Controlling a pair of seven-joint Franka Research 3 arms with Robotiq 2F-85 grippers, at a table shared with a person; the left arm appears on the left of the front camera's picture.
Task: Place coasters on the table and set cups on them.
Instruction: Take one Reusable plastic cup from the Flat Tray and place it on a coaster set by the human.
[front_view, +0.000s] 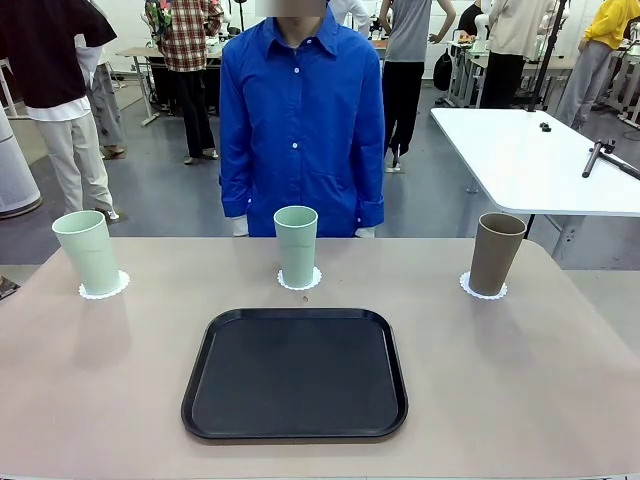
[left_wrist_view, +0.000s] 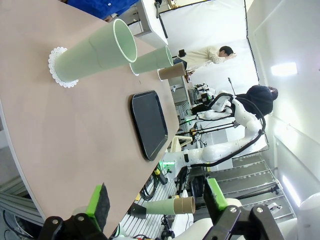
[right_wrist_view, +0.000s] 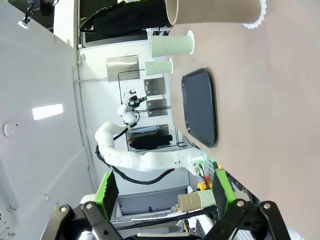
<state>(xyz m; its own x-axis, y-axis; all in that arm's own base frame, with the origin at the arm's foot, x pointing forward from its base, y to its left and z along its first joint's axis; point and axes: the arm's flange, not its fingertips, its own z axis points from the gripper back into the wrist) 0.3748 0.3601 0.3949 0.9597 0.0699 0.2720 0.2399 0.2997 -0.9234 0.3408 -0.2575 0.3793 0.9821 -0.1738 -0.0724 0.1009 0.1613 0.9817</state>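
On the beige table (front_view: 100, 380) three cups stand upright, each on a white lacy coaster. A mint green cup (front_view: 88, 252) is on a coaster (front_view: 104, 287) at the far left. Another mint green cup (front_view: 296, 245) stands on a coaster (front_view: 300, 281) at the far middle, and a brown cup (front_view: 495, 253) on a coaster (front_view: 483, 289) at the far right. The left wrist view has the left cup (left_wrist_view: 97, 50) close by. My left gripper (left_wrist_view: 157, 200) is open and holds nothing. The brown cup (right_wrist_view: 215, 11) is nearest in the right wrist view, where my right gripper (right_wrist_view: 165, 192) is open and holds nothing.
A black rectangular tray (front_view: 295, 372) lies bare in the middle of the table, nearer my side. A person in a blue shirt (front_view: 300, 110) stands at the far edge behind the middle cup. A white table (front_view: 530, 155) stands off to the far right.
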